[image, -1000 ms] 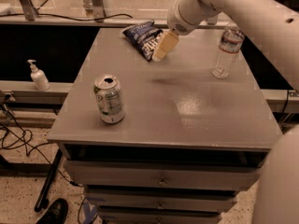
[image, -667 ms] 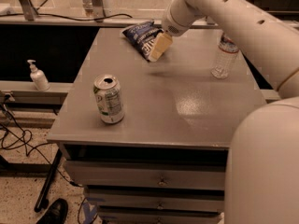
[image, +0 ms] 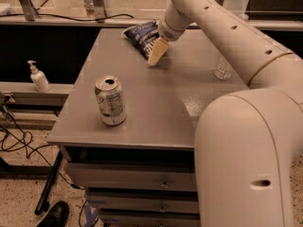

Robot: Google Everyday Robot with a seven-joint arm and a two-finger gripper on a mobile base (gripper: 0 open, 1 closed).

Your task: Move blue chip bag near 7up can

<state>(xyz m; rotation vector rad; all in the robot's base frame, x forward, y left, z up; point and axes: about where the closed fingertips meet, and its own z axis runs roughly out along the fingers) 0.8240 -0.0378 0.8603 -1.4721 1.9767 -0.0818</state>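
The blue chip bag (image: pixel 141 35) lies crumpled at the far edge of the grey table (image: pixel 156 108), left of centre. The 7up can (image: pixel 110 100) stands upright near the table's front left, well apart from the bag. My gripper (image: pixel 156 54) reaches in from the upper right and points down at the bag's near right end, touching or just over it. The arm covers much of the right side of the view.
A clear plastic water bottle (image: pixel 222 69) stands at the table's right, mostly hidden behind my arm. A white soap dispenser (image: pixel 38 76) sits on a lower ledge to the left. Drawers lie under the tabletop; cables and a shoe are on the floor.
The gripper has moved a little left along the bag's near edge. The arm has swung further across the view and now hides most of the water bottle. Bag and can have not moved.
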